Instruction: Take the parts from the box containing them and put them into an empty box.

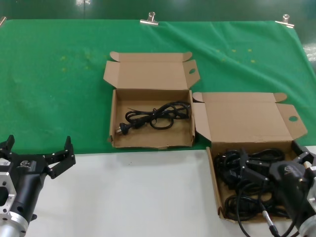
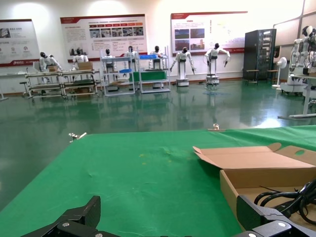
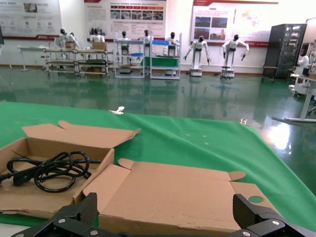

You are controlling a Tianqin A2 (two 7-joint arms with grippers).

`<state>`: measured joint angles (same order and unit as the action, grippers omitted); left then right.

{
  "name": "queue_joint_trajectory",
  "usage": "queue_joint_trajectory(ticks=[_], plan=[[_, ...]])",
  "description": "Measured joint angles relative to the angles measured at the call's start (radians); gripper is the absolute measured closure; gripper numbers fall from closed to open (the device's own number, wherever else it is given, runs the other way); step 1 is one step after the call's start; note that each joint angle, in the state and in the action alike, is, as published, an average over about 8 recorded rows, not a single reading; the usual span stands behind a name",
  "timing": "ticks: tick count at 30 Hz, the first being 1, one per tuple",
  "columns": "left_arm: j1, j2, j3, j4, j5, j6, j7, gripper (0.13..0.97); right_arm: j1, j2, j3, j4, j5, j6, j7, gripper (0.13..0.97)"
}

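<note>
The box containing the parts (image 1: 214,178) stands at the right on the white table, its lid (image 3: 173,192) laid back. A tangle of black power cords (image 1: 231,172) fills it. My right gripper (image 1: 274,160) hovers just over that tangle, open, nothing between its fingers (image 3: 89,206). The smaller, squarer box (image 1: 113,121) rests on the green cloth in the middle and holds one coiled cord (image 1: 155,116), also seen as the cord (image 3: 49,170) in the right wrist view. My left gripper (image 1: 37,148) is parked open at the front left, off to the side of the smaller box (image 2: 228,190).
A green cloth (image 1: 54,89) covers the far part of the table, held by metal clips (image 1: 149,19) at its back edge. Bare white tabletop (image 1: 133,197) lies in front. Both lids stand open toward the back.
</note>
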<state>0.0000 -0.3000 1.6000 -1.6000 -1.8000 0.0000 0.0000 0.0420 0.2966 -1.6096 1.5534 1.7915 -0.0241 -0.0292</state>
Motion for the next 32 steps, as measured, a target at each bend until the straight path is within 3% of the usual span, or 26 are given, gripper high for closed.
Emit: queue_joint_trajectory(ticks=[32], plan=[[0.000, 0.000, 0.000, 0.000, 0.000, 0.000, 0.000, 0.132, 0.000, 0.000, 0.000, 0.000, 0.000, 0.000, 0.000, 0.129]])
